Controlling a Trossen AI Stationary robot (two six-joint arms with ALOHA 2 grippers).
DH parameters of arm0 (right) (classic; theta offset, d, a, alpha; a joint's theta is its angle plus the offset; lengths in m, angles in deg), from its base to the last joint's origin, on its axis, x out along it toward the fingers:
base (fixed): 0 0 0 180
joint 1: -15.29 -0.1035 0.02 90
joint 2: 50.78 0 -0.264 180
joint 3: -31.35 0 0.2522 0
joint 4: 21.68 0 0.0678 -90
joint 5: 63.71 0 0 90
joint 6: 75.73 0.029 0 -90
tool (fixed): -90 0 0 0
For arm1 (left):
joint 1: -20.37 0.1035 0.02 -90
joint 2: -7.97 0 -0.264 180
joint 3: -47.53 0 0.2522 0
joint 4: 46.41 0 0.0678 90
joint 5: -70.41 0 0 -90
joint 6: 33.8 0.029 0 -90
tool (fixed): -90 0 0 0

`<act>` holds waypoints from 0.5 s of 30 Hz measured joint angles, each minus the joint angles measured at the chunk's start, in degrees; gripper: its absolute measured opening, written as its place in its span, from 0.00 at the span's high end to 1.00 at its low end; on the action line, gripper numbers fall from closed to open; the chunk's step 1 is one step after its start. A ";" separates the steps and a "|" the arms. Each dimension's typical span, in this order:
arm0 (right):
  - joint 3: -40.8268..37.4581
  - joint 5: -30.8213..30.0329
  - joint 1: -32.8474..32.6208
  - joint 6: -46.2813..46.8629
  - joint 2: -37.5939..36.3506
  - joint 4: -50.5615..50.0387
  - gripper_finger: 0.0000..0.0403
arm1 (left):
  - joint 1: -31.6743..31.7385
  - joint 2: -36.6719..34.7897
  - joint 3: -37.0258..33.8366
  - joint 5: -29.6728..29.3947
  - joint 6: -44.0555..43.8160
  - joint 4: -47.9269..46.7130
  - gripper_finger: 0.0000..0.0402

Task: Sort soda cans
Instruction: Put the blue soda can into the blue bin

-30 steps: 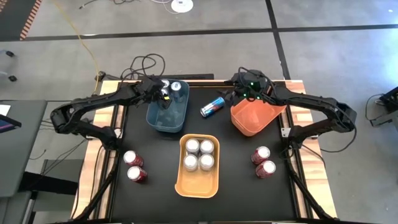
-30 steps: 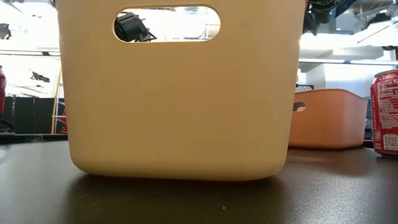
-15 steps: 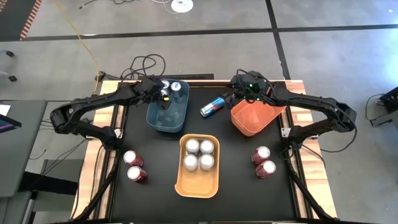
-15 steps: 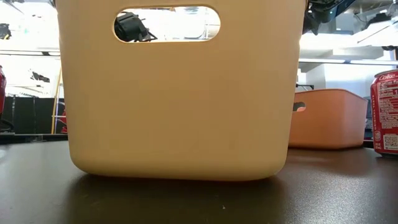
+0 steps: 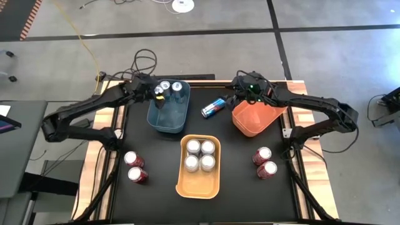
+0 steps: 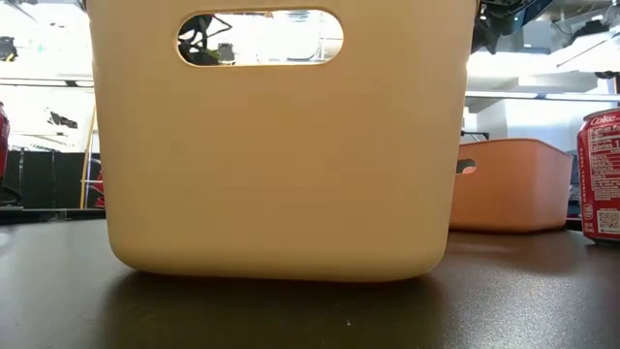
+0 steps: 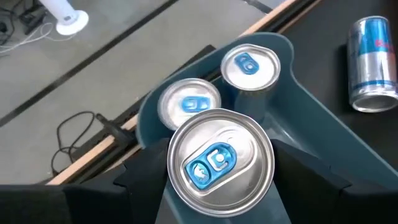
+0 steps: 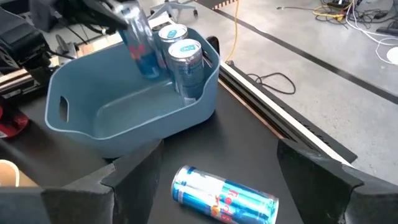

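The left tool (image 5: 157, 94) hangs over the rear of the teal plastic bin (image 5: 169, 119) at the back of the black bench (image 5: 237, 187), clenched on a dark blue metal soda can with a silver top (image 7: 219, 162), held upright above the bin; two more blue cans (image 7: 250, 65) stand side by side in the bin's rear corner; a fourth blue can (image 5: 214, 107) lies on its side on the bench between the teal bin and the orange plastic bin (image 5: 253, 119); the right tool (image 5: 240, 97), its fingers spread and holding nothing, hovers at the orange bin's rear edge, just beside that fallen can (image 8: 225, 196); four silver cans (image 5: 200, 155) stand in a square inside the yellow-orange plastic bin (image 5: 199, 182) at the front centre; two red cans (image 5: 134, 167) stand near the bench's left edge and two more red cans (image 5: 264, 162) near its right edge; in the low view the yellow-orange bin's wall (image 6: 281, 165) fills most of the frame, with one red can (image 6: 601, 174) at the side.
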 joint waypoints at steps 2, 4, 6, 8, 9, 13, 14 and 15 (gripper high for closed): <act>0.00 0.00 0.04 0.00 0.00 -0.56 0.17 | 0.02 -1.35 0.00 -0.16 0.01 -0.80 0.35; -0.02 0.00 0.03 -0.01 0.00 -0.57 0.17 | 0.00 -2.12 0.00 -0.15 -0.14 -0.52 0.35; -0.02 0.00 0.03 -0.02 0.00 -0.41 0.17 | 0.00 -2.04 0.00 -0.09 -0.69 -0.44 0.36; -0.02 0.00 0.03 -0.02 0.00 -0.25 0.17 | -0.02 -1.25 0.00 0.27 -1.05 -0.41 0.36; -0.02 -0.01 0.04 -0.02 0.00 -0.08 0.17 | -0.05 -0.68 0.00 0.59 -1.36 -0.41 0.36; -0.02 0.00 0.08 -0.04 0.00 0.33 0.17 | -0.36 1.89 -1.63 0.97 -3.77 2.20 0.36; -0.02 0.00 0.13 -0.14 0.00 0.32 0.17 | -0.54 2.56 -2.55 1.09 -4.39 3.48 0.36; -0.02 -0.02 0.16 -0.39 0.00 0.31 0.17 | -0.69 3.24 -3.28 1.18 -4.82 4.58 0.36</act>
